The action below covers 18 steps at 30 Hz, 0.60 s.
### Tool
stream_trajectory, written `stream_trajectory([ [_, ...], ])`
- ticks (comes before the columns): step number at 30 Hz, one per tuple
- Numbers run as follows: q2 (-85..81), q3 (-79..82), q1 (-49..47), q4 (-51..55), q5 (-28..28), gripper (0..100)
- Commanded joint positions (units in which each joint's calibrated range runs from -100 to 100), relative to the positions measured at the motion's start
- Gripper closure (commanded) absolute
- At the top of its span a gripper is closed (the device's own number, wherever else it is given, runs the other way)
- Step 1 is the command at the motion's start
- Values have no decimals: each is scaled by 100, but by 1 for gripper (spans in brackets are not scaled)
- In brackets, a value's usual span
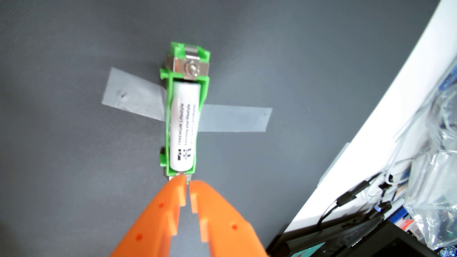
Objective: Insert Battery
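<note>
A white battery (184, 126) lies lengthwise in a green holder (168, 118) at the middle of the frame, its long axis running from top to bottom. The holder sits on a dark grey counter (61, 185) and is fastened down by a strip of translucent grey tape (235, 118) that passes under it and sticks out to the left and right. At the upper end of the holder a metal contact plate (191, 66) with a small stud faces the battery's top end; a second bit of metal shows at the holder's lower end, just above the gripper.

The orange gripper (188, 184) enters from the bottom centre. Its fingers (178, 195) are nearly together, only a thin slit between the tips, and nothing is held between them. The tips sit right at the holder's lower end, just below the battery; whether they touch the metal there cannot be told.

Printing runs along the battery's side. One line reads roughly "PREMIUM Lifestyle"; the smaller lines beside it and the dark marks near the lower end are too blurred to read.

Along the right edge a white band (395, 111) borders the grey surface. Beyond it, at lower right, lie black cables (346, 197), clear plastic bags (440, 173) and a dark device (371, 242).
</note>
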Motion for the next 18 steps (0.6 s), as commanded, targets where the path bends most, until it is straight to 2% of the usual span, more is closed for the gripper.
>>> stream_trajectory([
  [1, -676, 317, 48, 27, 3, 98],
  [9, -960, 920, 130, 10, 152, 98],
  [18, -1027, 1181, 1878, -75, 564, 98],
])
